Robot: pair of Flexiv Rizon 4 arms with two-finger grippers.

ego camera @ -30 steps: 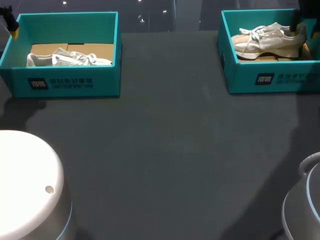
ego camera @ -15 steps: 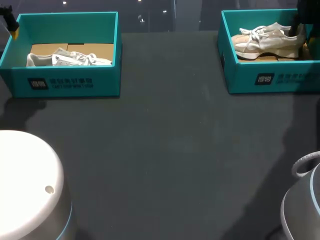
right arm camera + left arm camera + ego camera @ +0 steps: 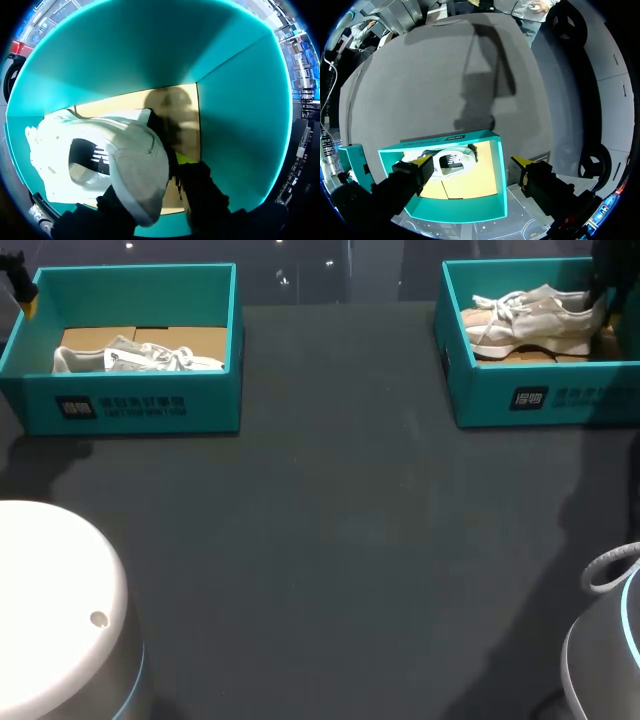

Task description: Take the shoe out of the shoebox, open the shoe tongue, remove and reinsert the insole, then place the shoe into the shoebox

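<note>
**A:** What has the right gripper (image 3: 160, 187) got?

**B:** Its fingers press the heel of the pale shoe (image 3: 107, 165) from two sides, so it is gripping the shoe. The shoe is inside the right shoebox (image 3: 545, 398), at about 1 o'clock on the table (image 3: 330, 540). Its toe points to 9 o'clock and its heel to 3 o'clock, tipped up a little.

**A:** So the step is getting it out?

**B:** I judge so. It should go straight up until the sole is above the teal wall, then swing toward 7 o'clock onto open table. The hold is on the heel alone, so the toe will probably droop. It should move slowly, or the shoe may swing or slip.

**A:** Anything in the way?

**B:** The box wall at 3 o'clock stands just beside the outer finger. The wall at 6 o'clock lies across the way out. The loose laces (image 3: 497, 312) could snag on the rim.

**A:** And the other arm?

**B:** The left gripper (image 3: 471, 161) hangs over a side wall of the left shoebox (image 3: 130, 405), at 11 o'clock, with its fingers wide apart and holding nothing. A second shoe (image 3: 135, 358) lies on that box's cardboard floor. It is well apart from the right side, so it is no hindrance.
</note>
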